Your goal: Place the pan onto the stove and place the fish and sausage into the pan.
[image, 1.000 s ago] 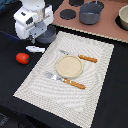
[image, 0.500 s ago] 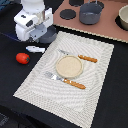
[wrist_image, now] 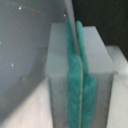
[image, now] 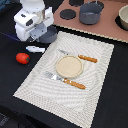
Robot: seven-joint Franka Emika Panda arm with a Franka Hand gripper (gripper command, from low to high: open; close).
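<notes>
In the exterior view my white gripper (image: 43, 35) stands over the dark blue-grey pan (image: 52, 35), which sits at the placemat's far left corner, off the stove (image: 107, 31). In the wrist view my gripper (wrist_image: 76, 55) has its green pads (wrist_image: 72, 75) pressed together on the pan's thin wall (wrist_image: 68, 12), with the pan's inside (wrist_image: 25, 45) beside them. The white fish (image: 35, 49) lies on the black table just beside the pan. The red sausage (image: 22, 58) lies a little nearer the camera. Both are apart from my gripper.
A larger grey pot (image: 90, 13) stands on the stove among black burner discs (image: 67, 14). The striped placemat (image: 95, 95) holds a beige plate (image: 69, 66), a fork (image: 65, 80) and a knife (image: 80, 57) with orange handles. A bowl (image: 123, 17) sits at the exterior view's right edge.
</notes>
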